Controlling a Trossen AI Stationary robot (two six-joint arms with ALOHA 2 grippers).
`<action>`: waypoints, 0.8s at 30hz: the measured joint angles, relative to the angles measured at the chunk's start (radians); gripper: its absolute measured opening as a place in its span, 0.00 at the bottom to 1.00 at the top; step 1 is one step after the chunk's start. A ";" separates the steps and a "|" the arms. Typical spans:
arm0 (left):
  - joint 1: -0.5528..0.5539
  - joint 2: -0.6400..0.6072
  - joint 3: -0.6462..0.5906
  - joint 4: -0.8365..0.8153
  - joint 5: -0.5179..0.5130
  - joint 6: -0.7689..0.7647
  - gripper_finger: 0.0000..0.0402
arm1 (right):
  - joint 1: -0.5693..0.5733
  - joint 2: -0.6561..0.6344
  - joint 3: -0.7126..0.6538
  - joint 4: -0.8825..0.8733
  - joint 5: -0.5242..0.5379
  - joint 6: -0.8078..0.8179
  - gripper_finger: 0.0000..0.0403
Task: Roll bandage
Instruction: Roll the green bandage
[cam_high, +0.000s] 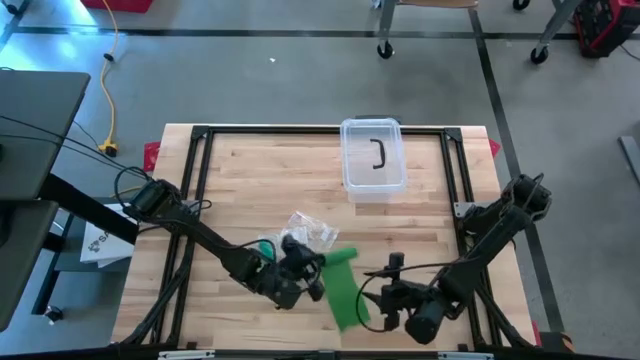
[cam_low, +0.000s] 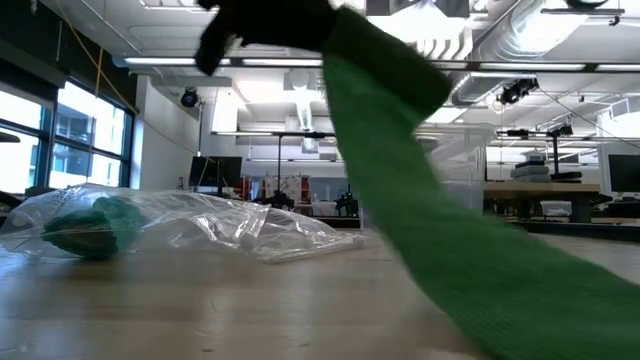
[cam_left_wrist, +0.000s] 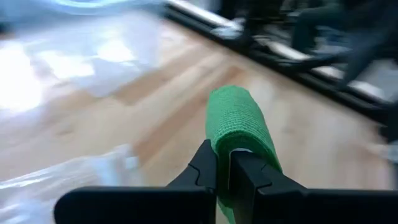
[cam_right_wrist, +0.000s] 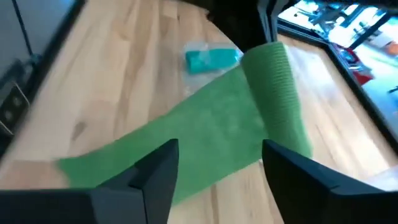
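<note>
Bandage (cam_high: 344, 288), green and partly unrolled, lies low in the frame's centre on the wooden table (cam_high: 250, 180). My left gripper (cam_high: 312, 272) has its fingers pinched together on the strip's upper end, lifting it. My right gripper (cam_right_wrist: 217, 163), lower right, stands with fingers apart just beside the strip, gripping nothing. I also see a crumpled plastic bag (cam_high: 310, 232) above the bandage and a clear lidded container (cam_high: 374, 160) near the top centre.

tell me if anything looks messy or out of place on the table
Nothing damaged. The green bandage trails unrolled across the wood, one end pinched in the left gripper; the right gripper stands open over it. A crumpled plastic wrapper lies loose nearby.
</note>
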 joint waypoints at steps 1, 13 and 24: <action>-0.005 -0.007 0.000 -0.054 -0.028 -0.038 0.02 | 0.005 -0.011 0.000 0.002 -0.009 0.007 0.55; -0.092 -0.007 -0.049 -0.405 -0.294 -0.359 0.02 | -0.026 0.098 -0.003 0.105 -0.465 -0.001 0.57; -0.118 -0.007 -0.198 -0.369 -0.279 -0.624 0.04 | -0.249 0.291 -0.003 0.269 -0.737 -0.337 0.47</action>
